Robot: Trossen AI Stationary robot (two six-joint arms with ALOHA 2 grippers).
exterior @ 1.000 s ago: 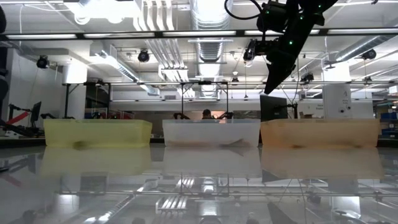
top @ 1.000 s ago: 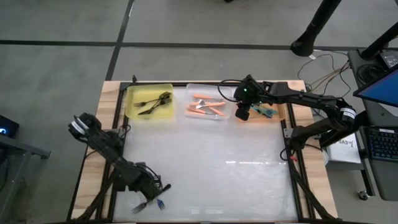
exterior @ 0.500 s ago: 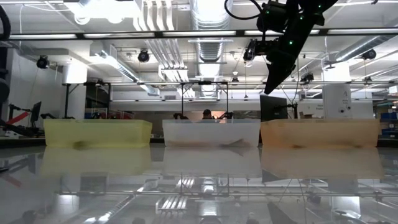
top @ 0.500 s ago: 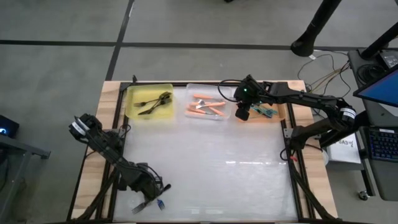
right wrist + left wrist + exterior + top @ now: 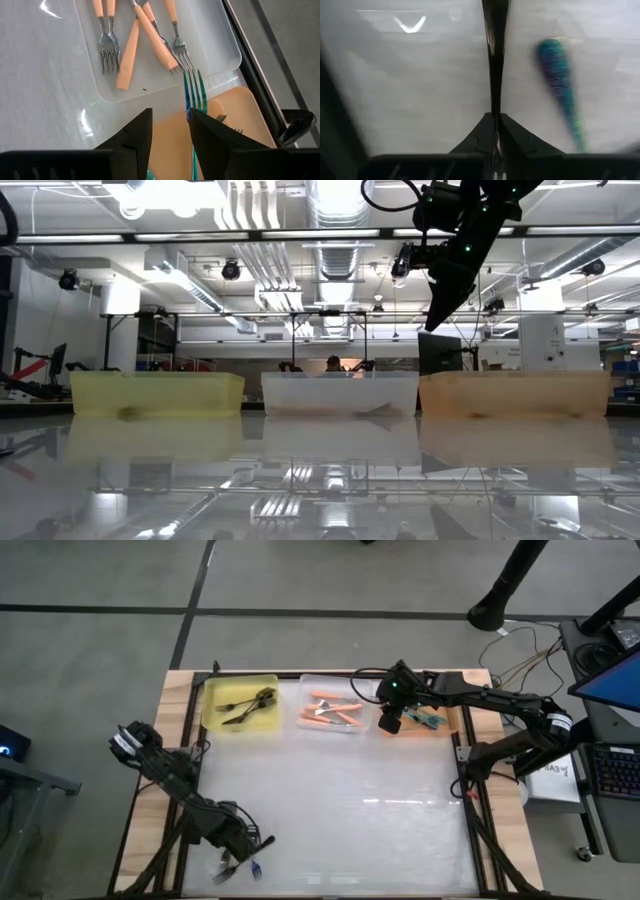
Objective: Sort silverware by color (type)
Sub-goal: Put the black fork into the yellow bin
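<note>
Left gripper (image 5: 240, 845) on my dark arm sits low at the near-left corner of the white table (image 5: 340, 800), its two fingers (image 5: 495, 75) pressed flat together with a dark utensil between them in the left wrist view. Just beside those closed fingers lies a teal-blue-handled fork (image 5: 560, 90), and from above I see it paired with a black-handled fork with silver tines (image 5: 226, 869) on the bare tabletop near the front edge.

Right gripper (image 5: 391, 720) hangs over the far side of the table, above the orange plastic tray (image 5: 440, 728), its fingers (image 5: 132, 135) standing apart. Between them, in the right wrist view, rises a teal-blue fork (image 5: 193, 100), tines toward the neighbouring tray; I cannot tell whether the fingers touch it.

Across the far edge run three trays: a yellow tray (image 5: 212, 710) holding black-handled forks (image 5: 252, 705), a clear tray (image 5: 305, 690) holding orange-handled forks (image 5: 332, 712), and the orange one, where more teal forks (image 5: 430, 720) lie.
</note>
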